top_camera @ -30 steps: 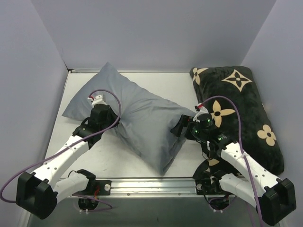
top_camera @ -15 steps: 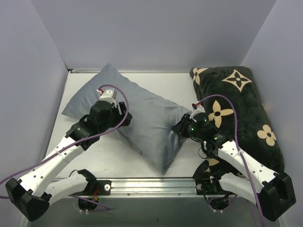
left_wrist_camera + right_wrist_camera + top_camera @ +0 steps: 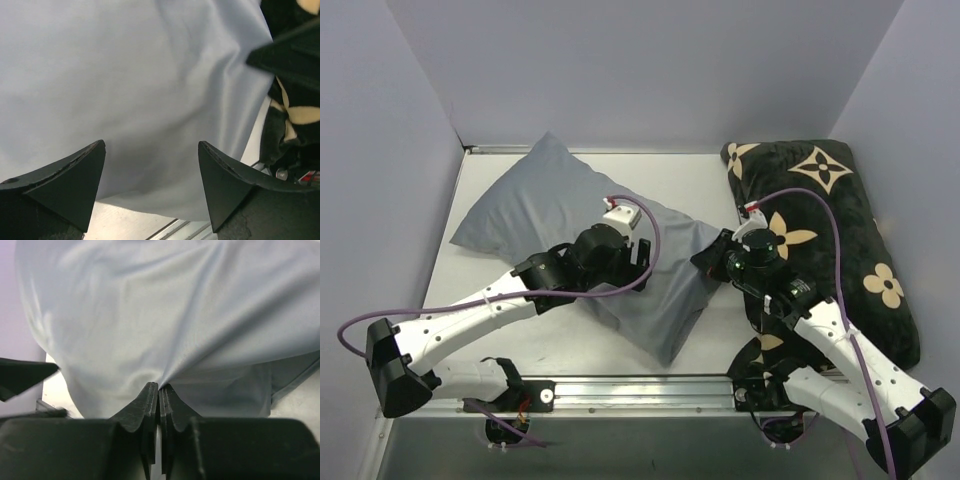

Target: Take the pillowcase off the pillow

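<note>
Our right tool (image 3: 159,390) is pressed together on a fold of the pillowcase (image 3: 540,195) at its right end, while our left tool (image 3: 151,146) hangs spread wide just over the fabric's middle, holding nothing. We judge this the gripping step: the pillow lies bare at the right, out of its case, and next the left tool must close on the loose pillowcase.

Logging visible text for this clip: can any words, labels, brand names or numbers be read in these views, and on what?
None: no view shows readable words, numbers or labels.
The cushion bears only beige flower and star shapes, no letters.
The pillowcase is plain blue-grey.
</note>
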Controlling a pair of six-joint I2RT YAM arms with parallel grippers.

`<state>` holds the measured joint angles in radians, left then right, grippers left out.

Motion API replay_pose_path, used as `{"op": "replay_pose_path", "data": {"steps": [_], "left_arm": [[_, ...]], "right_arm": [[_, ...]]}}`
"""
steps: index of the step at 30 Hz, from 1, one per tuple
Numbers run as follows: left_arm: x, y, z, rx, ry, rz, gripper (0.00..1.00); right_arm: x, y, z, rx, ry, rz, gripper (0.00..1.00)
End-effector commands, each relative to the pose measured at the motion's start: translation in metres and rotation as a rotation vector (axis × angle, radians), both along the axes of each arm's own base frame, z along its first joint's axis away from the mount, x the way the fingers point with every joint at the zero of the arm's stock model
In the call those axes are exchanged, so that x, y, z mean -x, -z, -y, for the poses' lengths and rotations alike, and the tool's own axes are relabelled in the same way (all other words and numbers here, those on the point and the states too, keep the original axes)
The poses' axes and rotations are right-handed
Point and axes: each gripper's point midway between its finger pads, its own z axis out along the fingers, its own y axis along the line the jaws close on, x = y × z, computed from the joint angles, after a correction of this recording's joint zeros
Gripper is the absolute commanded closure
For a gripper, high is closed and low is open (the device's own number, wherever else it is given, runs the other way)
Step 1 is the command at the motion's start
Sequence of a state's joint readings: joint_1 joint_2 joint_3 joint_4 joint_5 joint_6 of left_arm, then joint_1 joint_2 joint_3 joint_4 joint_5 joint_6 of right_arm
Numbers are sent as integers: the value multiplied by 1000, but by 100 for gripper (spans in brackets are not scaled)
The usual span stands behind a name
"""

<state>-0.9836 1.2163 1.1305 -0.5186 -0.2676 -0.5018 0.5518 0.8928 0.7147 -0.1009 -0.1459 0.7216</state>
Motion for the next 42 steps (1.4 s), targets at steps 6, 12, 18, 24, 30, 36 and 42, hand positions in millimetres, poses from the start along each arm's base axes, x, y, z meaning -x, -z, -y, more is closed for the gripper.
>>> {"op": "replay_pose_path", "data": {"steps": [6, 12, 18, 24, 30, 36, 42], "left_arm": [[9, -50, 57, 103, 119, 174, 13], [6, -49, 76, 70, 109, 230, 12], [-3, -42, 79, -3, 50, 253, 21], [0, -60, 65, 39, 16, 273, 82], [3, -83, 41, 56, -38, 280, 100], [-2, -96, 21, 14, -117, 291, 100], [-38, -92, 2, -19, -250, 272, 100]], "right_arm": [[-24, -91, -35, -121, -71, 107, 100], [-40, -135, -60, -173, -121, 140, 100], [-52, -150, -71, -175, -134, 149, 100], [-75, -156, -62, -117, -86, 159, 96], [-106, -132, -35, -64, -10, 126, 89], [-113, -120, -21, 5, 19, 117, 73], [-83, -119, 4, 35, 57, 139, 30]]}}
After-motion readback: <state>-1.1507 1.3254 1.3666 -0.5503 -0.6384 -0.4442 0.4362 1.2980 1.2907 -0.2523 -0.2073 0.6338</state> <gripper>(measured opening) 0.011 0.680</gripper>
